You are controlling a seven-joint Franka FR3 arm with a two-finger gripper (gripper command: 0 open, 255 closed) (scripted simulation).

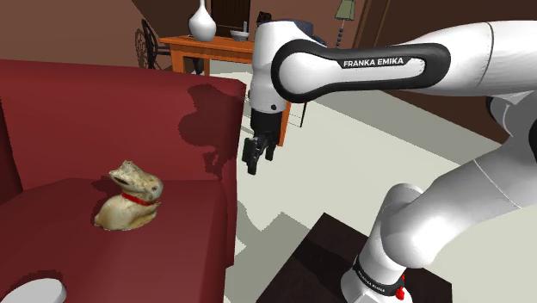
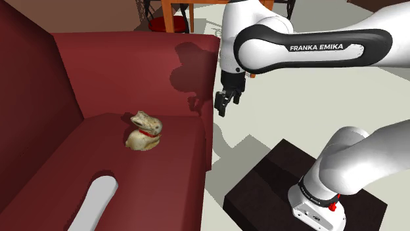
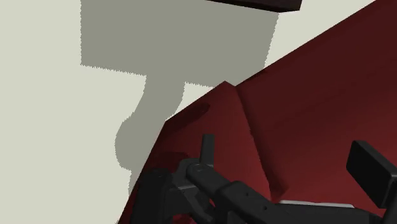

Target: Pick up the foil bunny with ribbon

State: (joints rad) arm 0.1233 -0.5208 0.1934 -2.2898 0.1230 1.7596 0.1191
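The foil bunny (image 1: 129,200) is pale gold with a red ribbon at its neck. It sits upright on the seat of a dark red sofa (image 1: 95,120); the second exterior view has the bunny (image 2: 144,132) mid-seat. My black gripper (image 1: 256,160) hangs open, empty, off the sofa's outer edge, over the pale floor, to the shoulder view's right of the bunny and higher than it. From the second exterior view the gripper (image 2: 223,105) points down beside the sofa's raised end. In the wrist view the gripper (image 3: 289,159) has its fingers wide apart over the red sofa (image 3: 305,95) edge.
A white rounded object (image 2: 95,200) lies on the seat nearer the camera than the bunny. The dark stand (image 2: 263,190) sits on the pale floor (image 1: 361,129) beside the sofa. An orange table (image 1: 206,47) with a white vase (image 1: 202,21) stands behind.
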